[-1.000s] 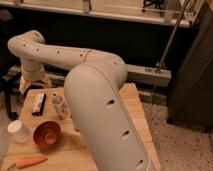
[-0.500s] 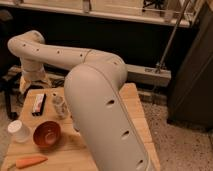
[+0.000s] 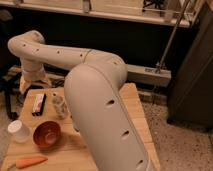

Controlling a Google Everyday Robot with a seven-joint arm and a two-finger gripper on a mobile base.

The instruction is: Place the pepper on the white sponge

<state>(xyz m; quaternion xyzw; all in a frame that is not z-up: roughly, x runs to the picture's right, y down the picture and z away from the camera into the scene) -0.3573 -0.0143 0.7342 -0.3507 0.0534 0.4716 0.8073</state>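
1. The gripper (image 3: pixel 29 82) is found over the tabletop's (image 3: pixel 137 115) far-left corner, jaws apart, nothing held.
2. The pepper (image 3: pixel 31 161) is laid well clear of the jaws, nearer the camera, past the orange bowl (image 3: pixel 47 134).
3. Much tabletop is hidden by the arm (image 3: pixel 100 115).

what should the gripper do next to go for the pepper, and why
Probably swing the open, empty gripper from above the wooden table's far left corner down toward the slim orange-red pepper. The pepper lies untouched at the near left edge, in front of the round orange bowl, far from the gripper.
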